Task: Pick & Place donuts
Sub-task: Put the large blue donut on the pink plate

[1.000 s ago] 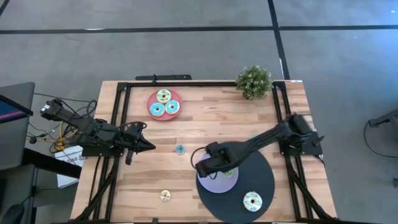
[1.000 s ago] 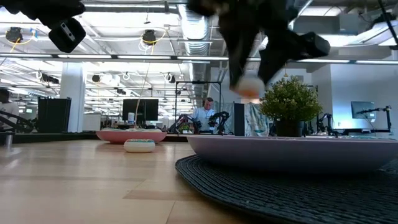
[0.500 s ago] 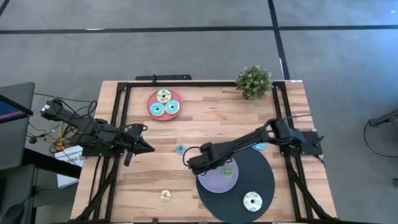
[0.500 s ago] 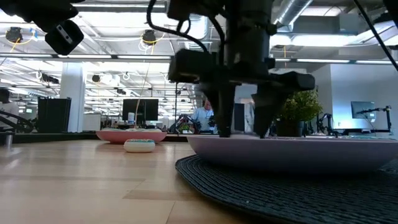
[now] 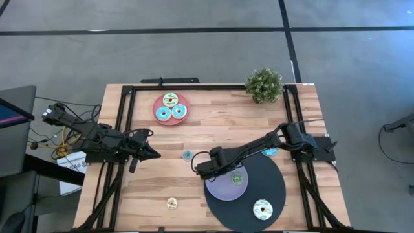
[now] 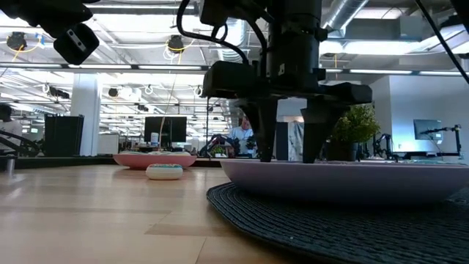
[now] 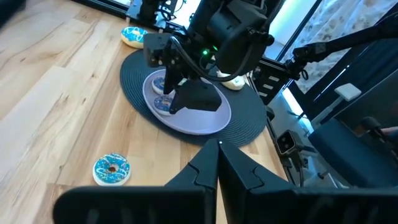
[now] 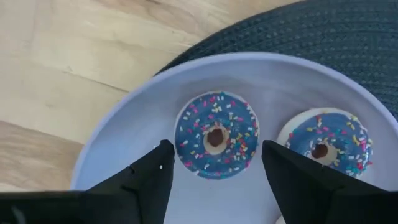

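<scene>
The right end effector point(image 8: 214, 174) is down over the lavender plate point(image 5: 226, 188) on the dark round mat point(image 5: 272, 188), with its fingers spread wide and holding nothing. A dark blue donut point(image 8: 216, 135) lies on the plate between the fingers, and a second donut point(image 8: 324, 144) sits just beside it. If the fingers rise crooked, I think they could bump a donut and push it off the plate. The plate could slide too. More donuts wait on the worktop point(image 5: 213, 129): one teal donut point(image 5: 187, 155) in the middle, three on the pink plate point(image 5: 171, 108) far away. The left end effector point(image 7: 217, 171) waits at the left side, fingers pressed together.
</scene>
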Action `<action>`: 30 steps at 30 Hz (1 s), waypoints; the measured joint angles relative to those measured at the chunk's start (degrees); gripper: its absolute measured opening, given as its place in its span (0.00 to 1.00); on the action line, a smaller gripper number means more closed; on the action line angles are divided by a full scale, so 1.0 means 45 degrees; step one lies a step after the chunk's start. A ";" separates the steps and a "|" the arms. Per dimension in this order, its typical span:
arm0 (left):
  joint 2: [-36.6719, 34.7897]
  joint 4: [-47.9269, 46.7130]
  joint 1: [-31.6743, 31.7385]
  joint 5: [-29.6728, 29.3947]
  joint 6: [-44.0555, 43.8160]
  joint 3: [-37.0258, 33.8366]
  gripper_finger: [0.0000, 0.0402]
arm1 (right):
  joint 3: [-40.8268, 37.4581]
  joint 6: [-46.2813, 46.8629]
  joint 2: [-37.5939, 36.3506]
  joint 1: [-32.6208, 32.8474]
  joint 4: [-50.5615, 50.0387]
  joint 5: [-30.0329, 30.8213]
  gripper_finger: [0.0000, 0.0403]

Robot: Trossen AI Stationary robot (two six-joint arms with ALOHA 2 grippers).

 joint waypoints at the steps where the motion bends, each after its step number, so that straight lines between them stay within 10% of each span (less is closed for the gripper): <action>1: 0.0000 0.0000 0.0000 0.0000 0.0009 0.0000 0.00 | 0.0000 0.0000 0.0000 -0.0004 -0.0005 0.0000 0.58; 23: 0.0035 0.1132 0.0000 -0.1181 0.0190 -0.0010 0.02 | 0.0073 -0.3580 -0.4604 0.1719 -0.3268 0.0469 0.58; 30: 0.0228 0.1579 0.0005 -0.2958 0.0971 -0.0010 0.13 | -0.2799 -0.0787 -0.6677 0.3369 -0.2708 0.1370 0.58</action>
